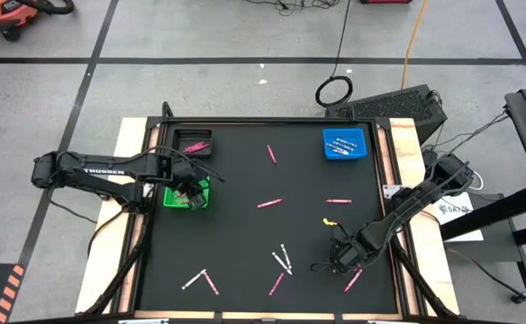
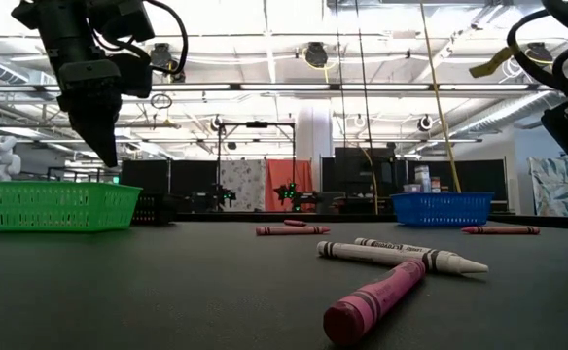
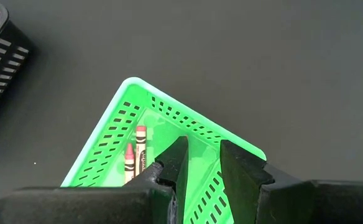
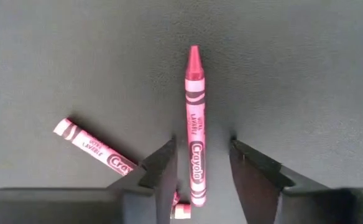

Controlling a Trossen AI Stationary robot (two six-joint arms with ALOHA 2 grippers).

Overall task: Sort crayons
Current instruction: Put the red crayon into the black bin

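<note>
Pink and white crayons lie scattered on the black table top (image 1: 245, 234). My right gripper (image 4: 201, 149) hangs open, pointing down, near the table's right front (image 1: 340, 261). One pink crayon (image 4: 194, 124) lies flat between its fingers, which stand on either side without touching it. A second pink crayon (image 4: 94, 146) lies beside it, partly hidden by one finger. My left gripper (image 3: 200, 165) is open above the green tray (image 3: 125, 124) at the table's left (image 1: 189, 193), with nothing between its fingers. Two crayons (image 3: 138, 152) lie inside that tray.
A black tray (image 1: 195, 142) with pink crayons stands at the far left, and a blue tray (image 1: 344, 144) with pale crayons at the far right. Loose crayons lie mid-table (image 1: 269, 203) (image 1: 338, 201) and near the front edge (image 1: 282, 262) (image 1: 200, 281).
</note>
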